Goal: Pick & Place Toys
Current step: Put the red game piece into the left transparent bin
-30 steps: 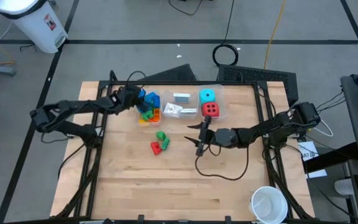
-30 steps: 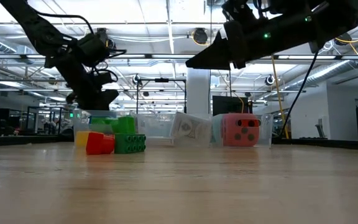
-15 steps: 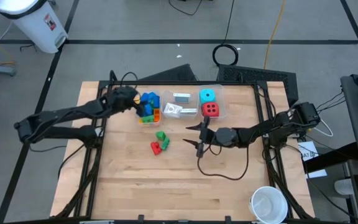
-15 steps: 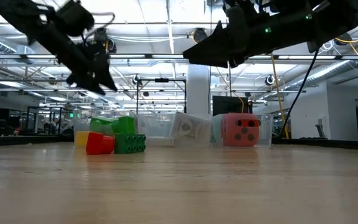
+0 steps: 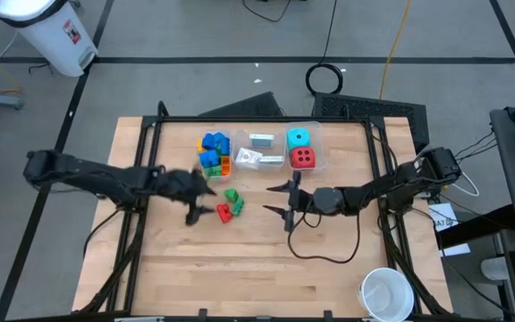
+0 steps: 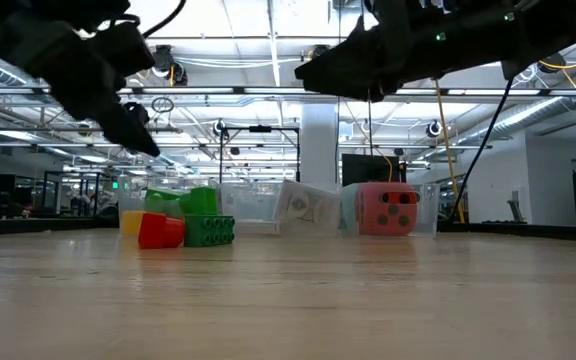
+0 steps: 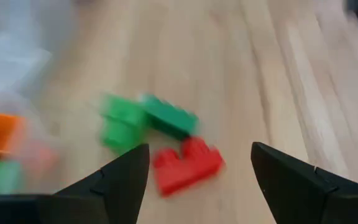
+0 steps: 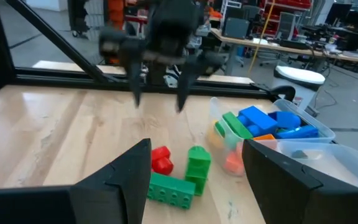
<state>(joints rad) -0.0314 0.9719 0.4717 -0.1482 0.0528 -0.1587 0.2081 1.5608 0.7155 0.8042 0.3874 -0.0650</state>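
1. The left gripper (image 5: 206, 202) hung above the bare wood, just left of the loose bricks, with its fingers spread and nothing between them. My reading is that it had lined up for the next pick, because the left wrist view framed the red brick (image 7: 187, 163) almost squarely between the two fingers, a little ahead of them.
2. The red brick (image 5: 225, 212) lay flat on the table (image 5: 240, 268), apart from the gripper and not yet touched. Touching it on its far side sat a pair of green bricks (image 5: 232, 197), one leaning against the other. These three were the only toys outside a bin, so I judged them to be the ones left to sort.
3. Beyond them stood the leftmost clear bin (image 5: 225, 166), holding blue, green, orange and yellow bricks (image 5: 214, 149). It was probably the destination for the loose ones, since like pieces were already grouped there.
4. The middle bin held the small white cards (image 5: 259, 150), and the rightmost held a cyan die (image 5: 299, 139) and a red die (image 5: 303, 157). Both looked settled.
5. The right gripper (image 5: 286, 199) hovered to the right of the loose bricks and nearer than the dice bin, its fingers parted and empty. It faced the bricks, which appeared ahead of its fingers in its own wrist view, with the left gripper (image 8: 165, 102) beyond them. It seemed to be waiting, well apart from any toy.
6. A white round cup (image 5: 386, 293) stood at the near right corner, out of play.
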